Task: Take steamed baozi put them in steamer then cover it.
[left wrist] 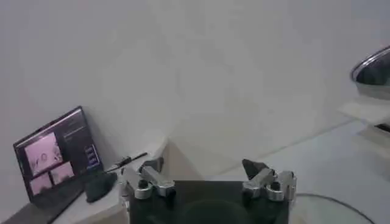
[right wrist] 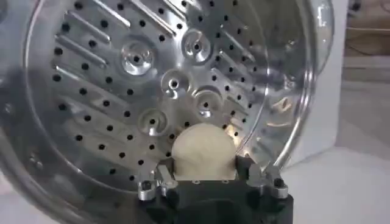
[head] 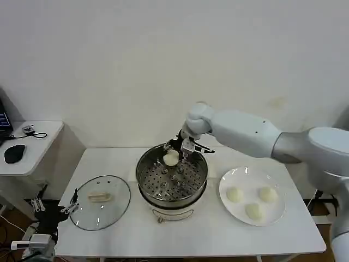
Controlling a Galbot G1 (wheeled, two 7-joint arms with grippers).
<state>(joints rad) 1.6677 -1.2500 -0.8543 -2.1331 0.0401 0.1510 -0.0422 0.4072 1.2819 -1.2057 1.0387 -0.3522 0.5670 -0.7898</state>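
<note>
While the left gripper [left wrist: 207, 182] is held level, well above the desk's [head: 191, 232] height, by its left edge with its fingers [left wrist: 149, 179] spread apart and nothing between them, the work goes on at the middle of the desk. Going from the left, the cover [head: 101, 201] lies flat on the desk, its pale handle up, at about nine o'clock from the steamer [head: 172, 180] and just beside it. The steamer stands at the desk's centre, its perforated tray bare. At roughly twelve o'clock over the tray, close to the far rim, the right gripper [head: 177, 154] holds one steamed baozi [head: 171, 158] above the holes; in the right wrist view the fingers [right wrist: 161, 173] are clamped on either side of that bun [right wrist: 203, 152], with the tray [right wrist: 146, 79] beyond it. The right arm [head: 251, 134] reaches in from the right side. At three o'clock from the steamer, near it but apart, a white plate [head: 226, 180] carries three more buns [head: 254, 212], grouped together and not touching one another.
</note>
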